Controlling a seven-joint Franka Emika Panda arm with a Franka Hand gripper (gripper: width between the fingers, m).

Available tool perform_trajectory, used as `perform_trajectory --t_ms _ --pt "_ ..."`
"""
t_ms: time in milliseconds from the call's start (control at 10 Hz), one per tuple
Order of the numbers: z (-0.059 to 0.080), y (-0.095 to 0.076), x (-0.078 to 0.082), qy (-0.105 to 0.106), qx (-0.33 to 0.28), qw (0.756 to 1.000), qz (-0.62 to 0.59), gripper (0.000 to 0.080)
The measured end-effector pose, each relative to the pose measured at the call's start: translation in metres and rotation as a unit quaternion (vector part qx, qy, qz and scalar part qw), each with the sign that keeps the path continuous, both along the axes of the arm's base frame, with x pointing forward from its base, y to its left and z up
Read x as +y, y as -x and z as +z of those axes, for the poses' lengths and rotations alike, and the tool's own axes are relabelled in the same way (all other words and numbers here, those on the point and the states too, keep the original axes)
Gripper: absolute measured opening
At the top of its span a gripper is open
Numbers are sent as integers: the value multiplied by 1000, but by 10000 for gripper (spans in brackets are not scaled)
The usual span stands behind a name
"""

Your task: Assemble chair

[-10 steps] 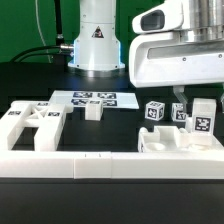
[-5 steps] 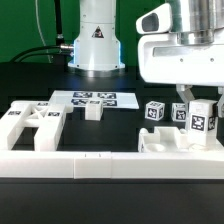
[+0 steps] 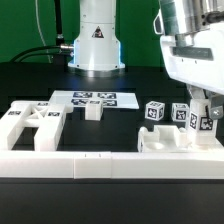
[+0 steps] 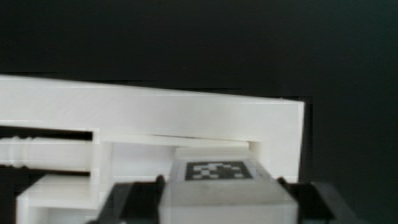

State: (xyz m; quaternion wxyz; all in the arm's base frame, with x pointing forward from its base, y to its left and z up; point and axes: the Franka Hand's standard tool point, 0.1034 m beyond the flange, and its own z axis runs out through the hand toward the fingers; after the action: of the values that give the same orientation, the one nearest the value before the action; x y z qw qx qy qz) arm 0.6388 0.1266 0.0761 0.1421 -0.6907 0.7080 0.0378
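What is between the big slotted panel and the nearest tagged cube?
A small white block stands there, by the marker board; the rest is bare black table. The exterior view shows it.

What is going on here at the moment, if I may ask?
The Panda arm is partway through assembling the chair. Its end effector is closed on a small tagged block, held low at the exterior view's right, by a low white part. A tagged cube and a second cube stand next to it. The slotted panel and a small plain block lie loose on the exterior view's left, near the marker board.
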Motion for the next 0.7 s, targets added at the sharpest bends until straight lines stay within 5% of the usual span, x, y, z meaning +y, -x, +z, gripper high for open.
perform_trajectory --t_ms 300,400,500,600,700 --pt "0 -1 3 -6 2 1000 -28 294" --pt "0 -1 3 -3 -2 1000 -8 517" --pt "3 0 5 0 15 999 31 517" --pt "4 -5 4 8 -6 998 68 624" --pt "3 -4 3 14 -15 994 108 642"
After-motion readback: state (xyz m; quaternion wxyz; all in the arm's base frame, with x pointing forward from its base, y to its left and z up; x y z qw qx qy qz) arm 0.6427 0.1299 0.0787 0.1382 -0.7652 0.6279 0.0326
